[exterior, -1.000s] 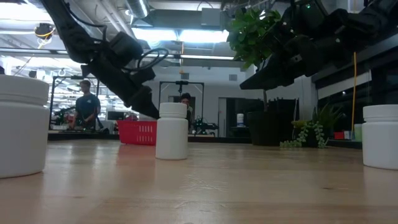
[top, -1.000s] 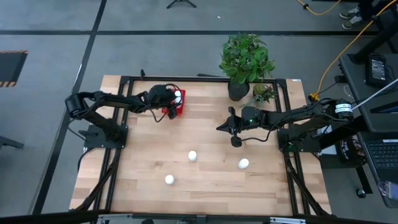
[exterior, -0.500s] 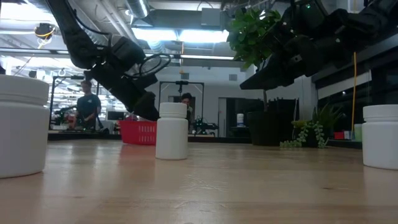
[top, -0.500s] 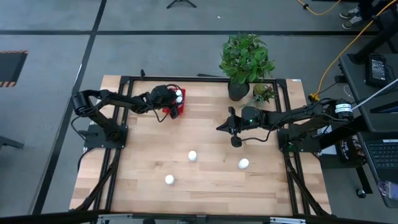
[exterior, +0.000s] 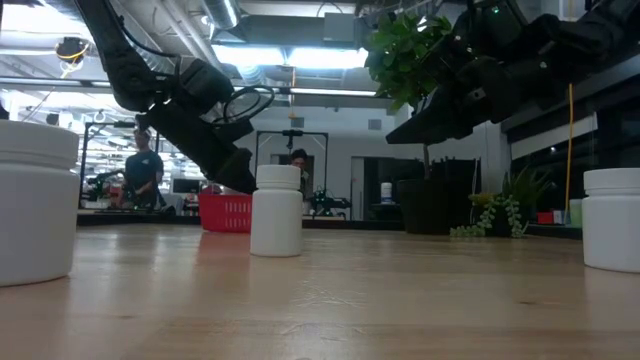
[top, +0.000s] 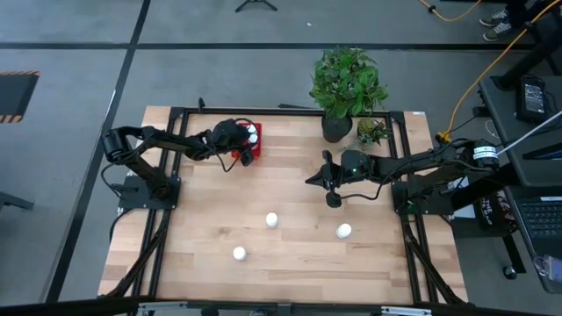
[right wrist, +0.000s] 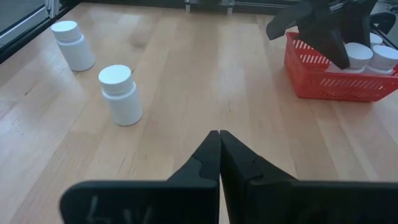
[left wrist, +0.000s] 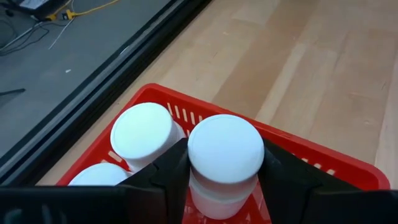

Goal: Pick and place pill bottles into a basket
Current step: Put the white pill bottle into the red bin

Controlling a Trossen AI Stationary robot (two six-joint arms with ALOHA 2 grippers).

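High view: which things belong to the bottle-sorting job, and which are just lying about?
Job: red basket; pill bottle held over it by left gripper; two bottles inside; three loose bottles.
Bystanders: large potted plant; small plant.

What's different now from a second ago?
The left arm's elbow swung slightly toward the table, while the left gripper stayed over the basket, holding a bottle. Right gripper stayed shut and idle; three bottles on the table unmoved.
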